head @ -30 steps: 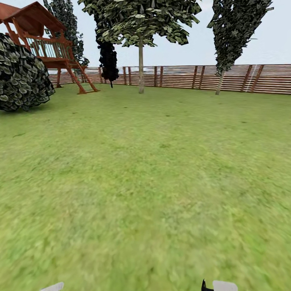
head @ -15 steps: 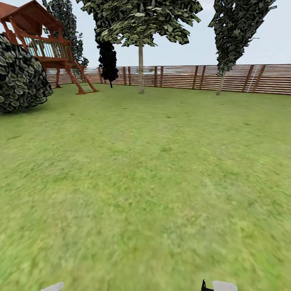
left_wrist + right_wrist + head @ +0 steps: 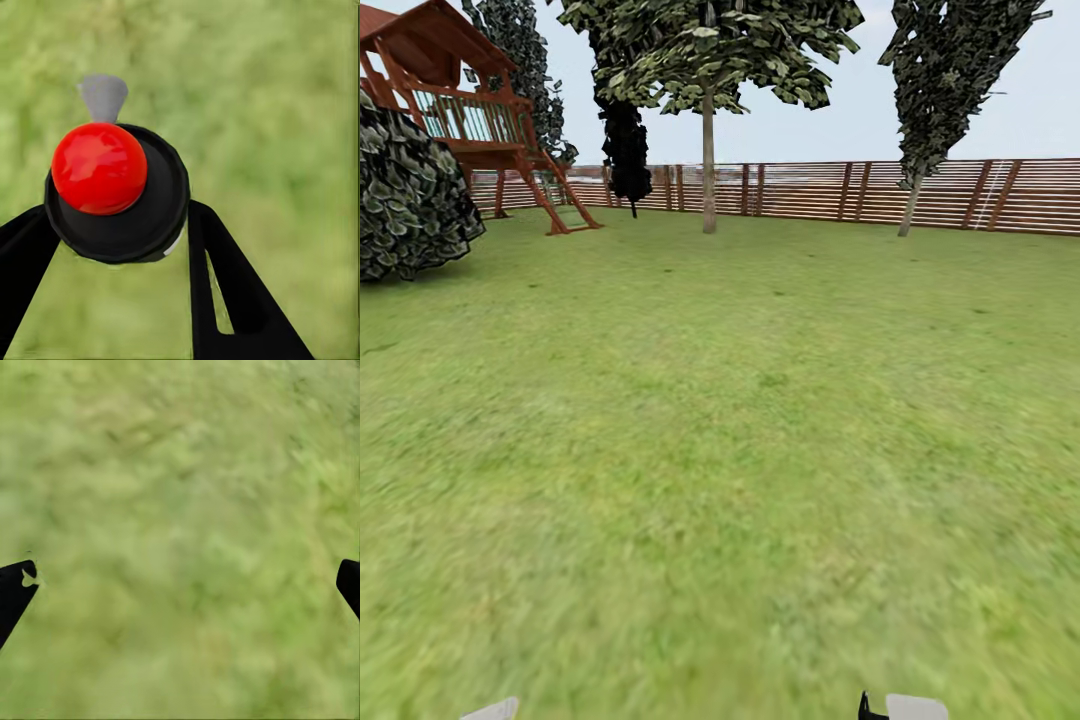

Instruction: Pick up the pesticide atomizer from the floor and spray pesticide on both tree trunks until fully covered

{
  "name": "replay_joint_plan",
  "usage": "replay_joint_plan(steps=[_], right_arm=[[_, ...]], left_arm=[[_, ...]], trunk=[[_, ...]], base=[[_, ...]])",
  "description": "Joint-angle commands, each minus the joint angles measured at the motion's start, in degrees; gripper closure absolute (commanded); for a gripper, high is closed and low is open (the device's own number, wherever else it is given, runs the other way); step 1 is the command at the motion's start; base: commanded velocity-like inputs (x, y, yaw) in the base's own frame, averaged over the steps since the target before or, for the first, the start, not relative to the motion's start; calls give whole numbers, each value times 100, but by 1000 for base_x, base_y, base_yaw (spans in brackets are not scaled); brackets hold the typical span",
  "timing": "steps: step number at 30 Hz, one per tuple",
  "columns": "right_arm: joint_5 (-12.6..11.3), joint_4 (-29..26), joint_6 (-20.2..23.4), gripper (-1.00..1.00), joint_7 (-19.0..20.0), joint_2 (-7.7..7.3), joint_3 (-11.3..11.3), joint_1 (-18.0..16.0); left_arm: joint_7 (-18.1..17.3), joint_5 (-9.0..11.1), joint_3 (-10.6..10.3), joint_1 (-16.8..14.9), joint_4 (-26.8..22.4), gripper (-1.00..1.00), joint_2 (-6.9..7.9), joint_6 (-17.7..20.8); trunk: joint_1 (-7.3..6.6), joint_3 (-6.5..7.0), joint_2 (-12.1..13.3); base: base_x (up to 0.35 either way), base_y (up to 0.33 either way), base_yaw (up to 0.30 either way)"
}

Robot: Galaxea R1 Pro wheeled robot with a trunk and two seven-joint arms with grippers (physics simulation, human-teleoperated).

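Since a second ago the whole head view has crept forward a little: the bush (image 3: 410, 200) and the wooden play tower (image 3: 470, 110) sit further left, so the camera has moved, not the things.

Ahead, the lawn (image 3: 720, 450) runs to a brown slat fence (image 3: 810, 190). One tree (image 3: 708, 60) stands before the fence with its pale trunk (image 3: 708, 165) straight; a second tree (image 3: 945, 80) stands well apart to its right, trunk (image 3: 909, 208) leaning slightly.

The left gripper (image 3: 120, 247) has its black fingers (image 3: 225, 292) clamped on the sprayer (image 3: 116, 191), a black round body with a red knob and what looks like a grey nozzle, held over the grass.

The right gripper (image 3: 180, 585) hangs over bare grass, its fingertips (image 3: 15, 592) spread wide apart.
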Motion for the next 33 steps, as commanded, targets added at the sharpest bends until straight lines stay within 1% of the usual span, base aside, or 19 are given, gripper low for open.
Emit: replay_joint_plan(steps=[1, 33], right_arm=[[61, 3, -7, -100, -32, 1, -38, -2], [61, 3, -7, -100, -32, 1, -38, -2]], left_arm=[[-3, -18, 42, -3, 3, 100, -1, -17], [-3, -18, 39, -3, 3, 100, -2, -17]], trunk=[[3, -5, -2], [3, -5, -2]], base=[[340, 0, 0], [340, 0, 0]])
